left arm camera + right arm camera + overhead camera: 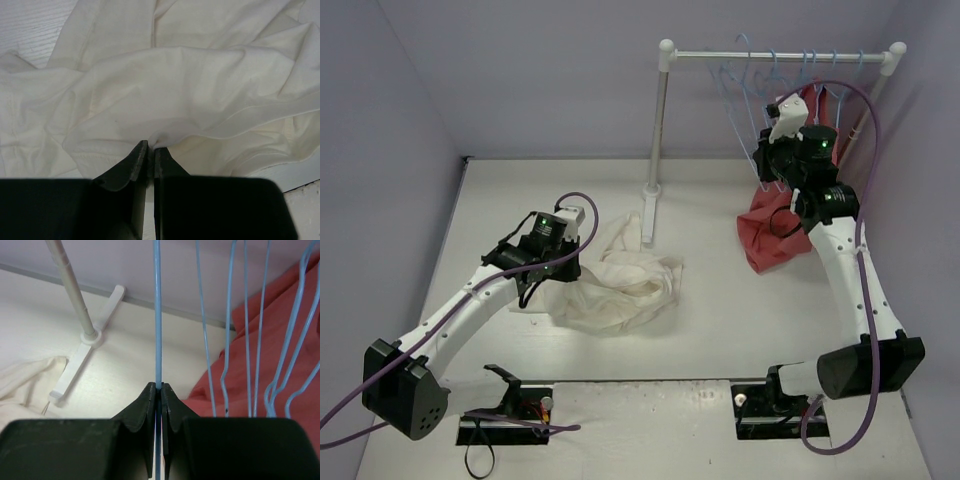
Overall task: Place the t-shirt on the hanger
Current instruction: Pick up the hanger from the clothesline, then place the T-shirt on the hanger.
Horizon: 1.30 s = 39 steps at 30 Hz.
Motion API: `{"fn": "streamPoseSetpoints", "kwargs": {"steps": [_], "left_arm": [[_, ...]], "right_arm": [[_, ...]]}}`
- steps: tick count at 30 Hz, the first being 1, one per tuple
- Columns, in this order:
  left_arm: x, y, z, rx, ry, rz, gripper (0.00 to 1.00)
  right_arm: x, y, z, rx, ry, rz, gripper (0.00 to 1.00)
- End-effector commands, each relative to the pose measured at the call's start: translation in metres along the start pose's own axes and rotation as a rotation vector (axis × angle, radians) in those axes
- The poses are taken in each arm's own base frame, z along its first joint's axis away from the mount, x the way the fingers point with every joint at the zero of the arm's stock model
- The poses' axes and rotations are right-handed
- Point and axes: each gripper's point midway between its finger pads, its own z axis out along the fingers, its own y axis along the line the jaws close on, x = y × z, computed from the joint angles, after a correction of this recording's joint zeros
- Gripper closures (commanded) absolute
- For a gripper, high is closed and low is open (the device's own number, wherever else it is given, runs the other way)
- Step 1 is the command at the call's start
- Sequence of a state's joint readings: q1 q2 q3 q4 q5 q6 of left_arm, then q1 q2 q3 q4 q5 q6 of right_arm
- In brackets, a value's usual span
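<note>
**Both arms clamped: one on cloth, one on wire**

The left arm [470,300] stretched from its base diagonally toward the foot of the rack [663,120], its forearm low and its wrist bent down at the near-left edge of the t-shirt [620,280]. The left gripper [151,146] had its jaws pressed together, with a fold of the cream cloth pinched between the tips. The t-shirt lay crumpled on the table [720,330], in front of the rack's left post and touching its foot.

The right arm [850,280] rose steeply from its base, bent at the elbow, with the wrist lifted to just below the right half of the rack's rail. The right gripper [159,386] was closed on a single thin strand of the hanger [158,315], and the blue wire ran straight up out of the fingertips. Whether its hook sat on the rail could not be told.

The other hangers [250,340] hung just to the right of the held one, under the same rail. The red garment [770,235] drooped beneath the rack's right half, and its lower part lay heaped on the table.
</note>
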State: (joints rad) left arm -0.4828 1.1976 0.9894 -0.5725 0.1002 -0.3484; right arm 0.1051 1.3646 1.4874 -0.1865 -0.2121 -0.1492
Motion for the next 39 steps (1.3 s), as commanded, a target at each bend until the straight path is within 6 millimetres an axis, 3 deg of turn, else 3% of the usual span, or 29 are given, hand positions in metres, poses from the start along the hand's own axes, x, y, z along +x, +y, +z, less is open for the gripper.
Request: {"fn": "streamPoseSetpoints", "kwargs": {"steps": [1, 7, 9, 10, 13, 17, 18, 20, 23, 27, 32, 35, 39], "left_arm": [[-0.019, -0.003, -0.006, 0.015, -0.066, 0.017, 1.00], [-0.023, -0.004, -0.006, 0.028, -0.078, 0.064, 1.00], [-0.028, -0.003, -0.006, 0.024, -0.092, 0.102, 1.00], [-0.029, -0.002, -0.006, 0.021, -0.096, 0.118, 1.00], [-0.041, 0.001, -0.006, 0.005, -0.134, 0.189, 1.00], [-0.063, 0.010, -0.006, -0.043, -0.200, 0.283, 1.00], [-0.067, 0.010, -0.008, -0.047, -0.214, 0.282, 1.00], [-0.084, 0.014, -0.010, -0.063, -0.249, 0.367, 1.00], [-0.108, 0.020, -0.009, -0.090, -0.272, 0.412, 1.00], [-0.137, 0.026, -0.013, -0.089, -0.292, 0.432, 1.00], [-0.171, 0.050, -0.010, -0.088, -0.298, 0.421, 1.00], [-0.182, 0.048, -0.006, -0.032, -0.302, 0.419, 1.00], [-0.179, 0.036, -0.003, 0.045, -0.282, 0.429, 1.00]], "right_arm": [[0.016, 0.006, -0.024, 0.016, -0.028, 0.061, 1.00], [0.048, 0.042, -0.063, -0.079, -0.028, 0.164, 1.00], [0.069, 0.063, -0.076, -0.143, -0.005, 0.202, 1.00], [0.065, 0.069, -0.083, -0.160, -0.022, 0.200, 1.00], [0.080, 0.101, -0.099, -0.284, 0.014, 0.219, 1.00], [0.097, 0.147, -0.114, -0.437, 0.067, 0.211, 1.00], [0.096, 0.147, -0.115, -0.438, 0.063, 0.211, 1.00], [0.098, 0.171, -0.125, -0.523, 0.071, 0.191, 1.00], [0.097, 0.188, -0.135, -0.597, 0.073, 0.167, 1.00], [0.102, 0.200, -0.141, -0.644, 0.084, 0.150, 1.00], [0.110, 0.207, -0.149, -0.676, 0.088, 0.141, 1.00], [0.110, 0.210, -0.152, -0.696, 0.085, 0.134, 1.00], [0.108, 0.213, -0.158, -0.721, 0.072, 0.125, 1.00]]}}
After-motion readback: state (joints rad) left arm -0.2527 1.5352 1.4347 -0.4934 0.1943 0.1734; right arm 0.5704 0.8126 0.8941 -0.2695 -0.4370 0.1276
